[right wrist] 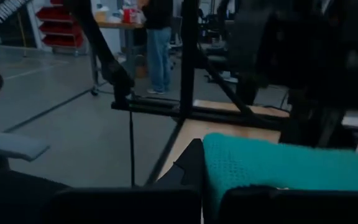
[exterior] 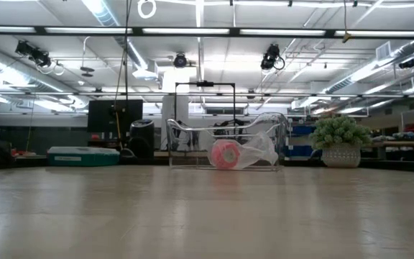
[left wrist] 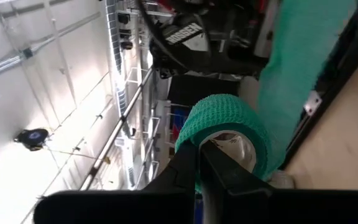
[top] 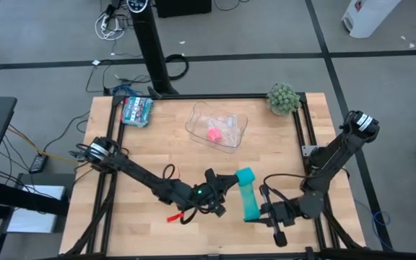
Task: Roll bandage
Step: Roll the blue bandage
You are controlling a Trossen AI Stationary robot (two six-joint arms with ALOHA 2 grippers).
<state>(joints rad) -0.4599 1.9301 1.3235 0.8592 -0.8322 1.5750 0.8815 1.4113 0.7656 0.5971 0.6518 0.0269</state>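
Bandage (top: 248, 195), teal-green, held in the air above the near half of the wooden table (top: 157, 152), right of centre: rolled end toward the middle of the table, flat strip trailing from it toward the near edge. Left gripper (top: 226, 182) at the rolled end, fingers closed on the roll; in the left wrist view the roll (left wrist: 229, 124) sits right at the dark fingertips (left wrist: 222, 165), strip stretching away beyond. Right gripper (top: 260, 214) at the strip's near end, jaws clamped on the fabric; right wrist view shows teal cloth (right wrist: 278, 165) pinched between the dark fingers. Left arm stretched high above the table from its left edge, right arm folded down from the right edge.

Clear plastic container (top: 217, 126) toward the far side, pink roll (top: 214, 133) inside. Teal-patterned packet (top: 136, 110) near the far left corner. Small potted plant (top: 283, 98) at the far right corner. Small red strip hanging from the left arm. Person standing in the room beyond (right wrist: 157, 31), partly seen.
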